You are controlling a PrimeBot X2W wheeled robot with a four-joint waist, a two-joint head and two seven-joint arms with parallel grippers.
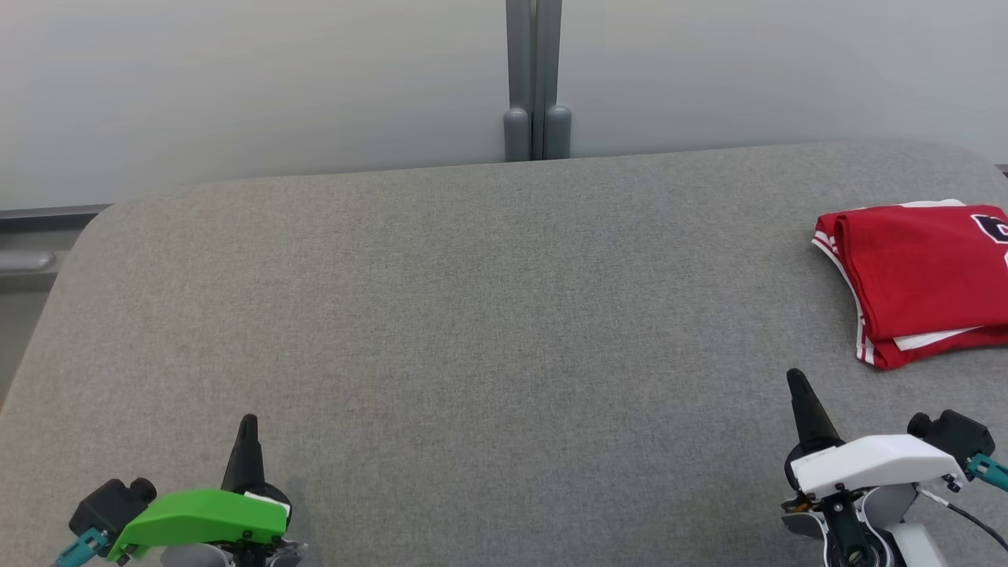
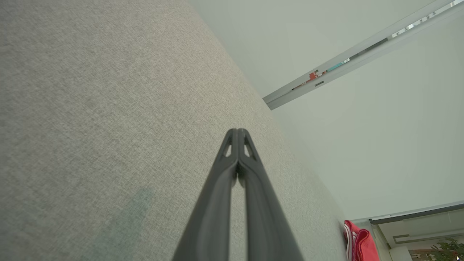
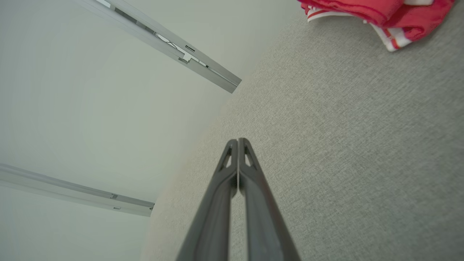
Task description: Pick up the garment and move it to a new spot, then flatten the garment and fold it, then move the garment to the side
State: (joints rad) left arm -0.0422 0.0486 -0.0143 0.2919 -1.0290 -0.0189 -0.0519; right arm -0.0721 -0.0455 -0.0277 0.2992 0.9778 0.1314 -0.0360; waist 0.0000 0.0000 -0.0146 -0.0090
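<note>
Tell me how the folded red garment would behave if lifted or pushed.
The red garment looks soft and layered, so lifted by one edge it would probably sag and unfold. Pushed across the grey surface, it may bunch, not slide.

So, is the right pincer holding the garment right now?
No, the right pincer is shut on nothing, and the folded red garment lies apart from it on the table.

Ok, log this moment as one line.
garment: folded, lying at right side of table | left gripper: shut, empty | right gripper: shut, empty, apart from garment
</note>
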